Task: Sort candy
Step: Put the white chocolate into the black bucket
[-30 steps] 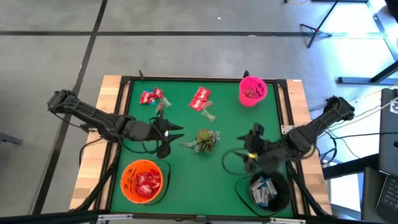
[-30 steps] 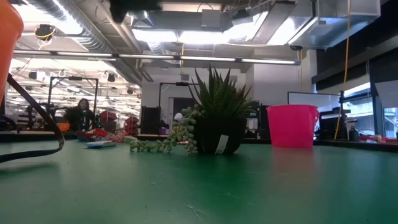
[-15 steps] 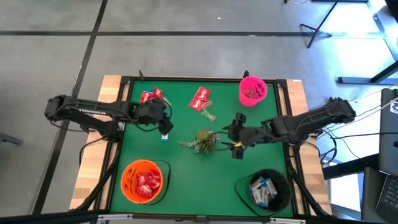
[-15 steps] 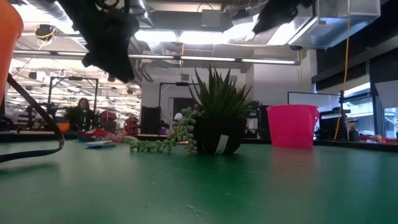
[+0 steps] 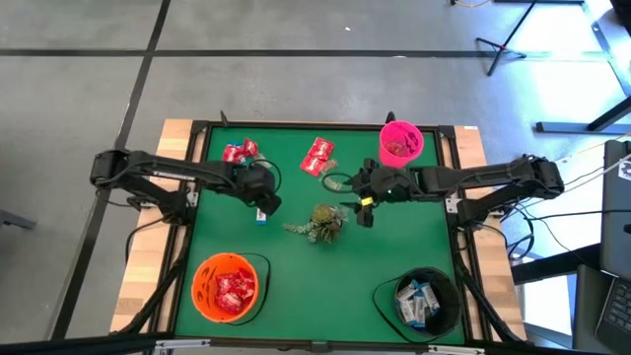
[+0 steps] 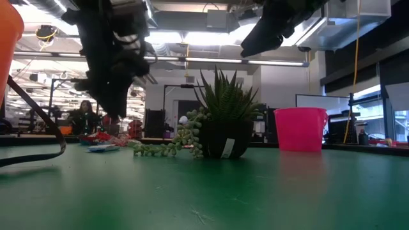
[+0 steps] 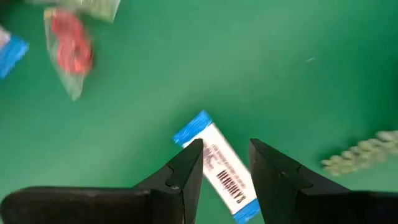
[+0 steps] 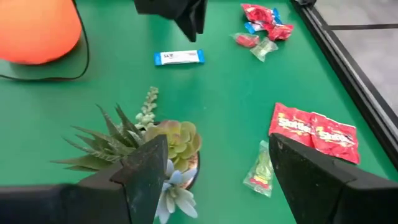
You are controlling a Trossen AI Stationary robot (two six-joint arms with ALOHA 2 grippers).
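Green table [image 5: 414, 237]: black bowl [image 5: 452, 296] holds white-and-blue candy.
Left gripper [image 7: 225, 163] hovers over white-and-blue bar [image 7: 219, 169], jaws part-spread astride it, nothing pinched. Judgement: descend straight, square jaws across bar's narrow width, then close.
Right gripper [image 8: 214, 155] above clear-wrapped piece [image 8: 260, 168], jaws spread wide.

Three bowls [image 5: 226, 287] (orange, pink, black), one plant [image 5: 323, 221], two arms [image 5: 168, 177].

Left tool [image 5: 262, 204] now over white-and-blue candy [image 5: 261, 216]; right tool [image 5: 352, 189] up beside plant [image 5: 323, 221].
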